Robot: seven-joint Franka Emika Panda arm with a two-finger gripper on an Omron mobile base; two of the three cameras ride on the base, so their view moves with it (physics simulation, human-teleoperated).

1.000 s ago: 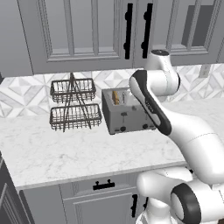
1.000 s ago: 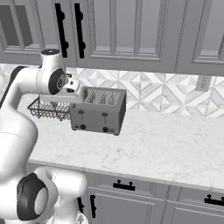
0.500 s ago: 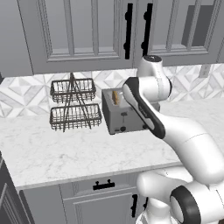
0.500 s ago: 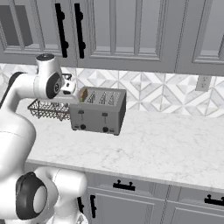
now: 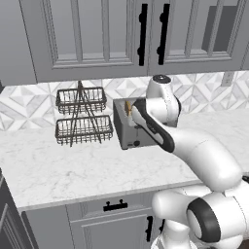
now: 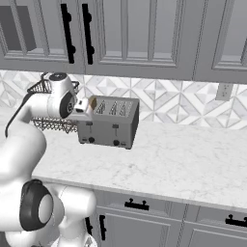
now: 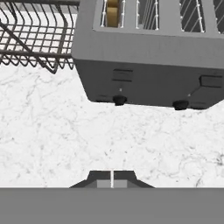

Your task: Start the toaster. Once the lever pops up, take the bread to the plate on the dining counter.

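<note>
While gripper [image 7: 112,178] closed, bread [image 7: 113,12] half-hidden in toaster [image 7: 153,61], levers indistinct.

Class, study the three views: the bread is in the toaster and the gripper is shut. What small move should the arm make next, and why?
Probably ease the shut gripper onto the left lever of the toaster and press it. The bread sits in the leftmost slot above that lever, and the fingertips hang short of the front.

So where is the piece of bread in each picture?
Left base view: the bread pokes from the toaster, just left of the arm.
Right base view: bread in the toaster's leftmost slot.
Hand view: bread top centre-left, in the toaster's left slot.
Shared landmark: wire basket rack.
</note>
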